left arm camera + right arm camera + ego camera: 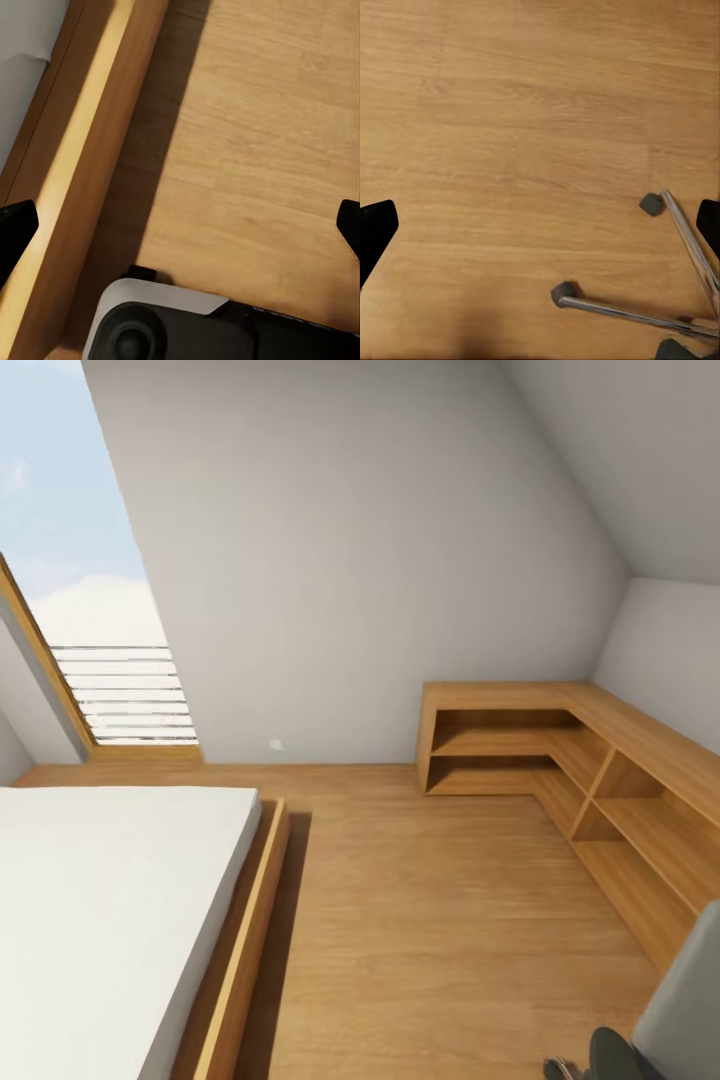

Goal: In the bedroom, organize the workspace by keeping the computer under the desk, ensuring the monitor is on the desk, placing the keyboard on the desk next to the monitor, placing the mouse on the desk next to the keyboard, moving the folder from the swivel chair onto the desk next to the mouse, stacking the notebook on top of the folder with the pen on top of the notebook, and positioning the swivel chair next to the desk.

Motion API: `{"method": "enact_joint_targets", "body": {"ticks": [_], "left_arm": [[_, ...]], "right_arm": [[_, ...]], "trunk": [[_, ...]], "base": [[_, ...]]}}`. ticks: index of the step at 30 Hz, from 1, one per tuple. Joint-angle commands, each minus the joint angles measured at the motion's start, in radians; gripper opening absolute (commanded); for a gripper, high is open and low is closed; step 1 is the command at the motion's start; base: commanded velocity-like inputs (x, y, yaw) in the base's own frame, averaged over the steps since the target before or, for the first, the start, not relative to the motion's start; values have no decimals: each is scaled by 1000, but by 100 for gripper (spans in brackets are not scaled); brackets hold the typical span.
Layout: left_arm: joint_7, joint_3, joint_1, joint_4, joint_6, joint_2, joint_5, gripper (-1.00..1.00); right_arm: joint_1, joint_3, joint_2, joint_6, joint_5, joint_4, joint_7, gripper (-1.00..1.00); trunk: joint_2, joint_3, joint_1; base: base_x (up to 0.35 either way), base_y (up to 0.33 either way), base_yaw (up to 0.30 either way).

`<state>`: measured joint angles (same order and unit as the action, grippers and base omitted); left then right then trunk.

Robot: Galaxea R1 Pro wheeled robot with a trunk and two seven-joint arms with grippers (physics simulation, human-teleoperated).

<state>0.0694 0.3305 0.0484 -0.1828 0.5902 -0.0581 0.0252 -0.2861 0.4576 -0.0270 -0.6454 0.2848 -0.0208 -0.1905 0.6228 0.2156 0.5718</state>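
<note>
Floorboards (510, 112) lie bare under both grippers, each with its black fingertips spread wide and nothing between them: the right gripper (540, 225) hangs over the swivel chair's (690, 1000) chrome legs and casters, the left gripper (180, 225) beside the wooden bed frame (82, 150). Farther off stand the white bed (100, 900), low corner shelves (560, 760) and a slanted window (90, 590).
</note>
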Motion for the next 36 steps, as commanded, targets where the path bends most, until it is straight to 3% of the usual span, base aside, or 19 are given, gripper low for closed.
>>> {"method": "enact_joint_targets", "body": {"ticks": [1, 36], "left_arm": [[7, 9, 1, 0, 2, 0, 2, 100], [7, 9, 1, 0, 3, -1, 2, 100]], "right_arm": [[-1, 9, -1, -3, 5, -2, -4, 100], [-1, 9, -1, -3, 5, -2, -4, 100]], "trunk": [[1, 1, 1], [1, 1, 1]], "base": [[335, 0, 0], [313, 0, 0]]}}
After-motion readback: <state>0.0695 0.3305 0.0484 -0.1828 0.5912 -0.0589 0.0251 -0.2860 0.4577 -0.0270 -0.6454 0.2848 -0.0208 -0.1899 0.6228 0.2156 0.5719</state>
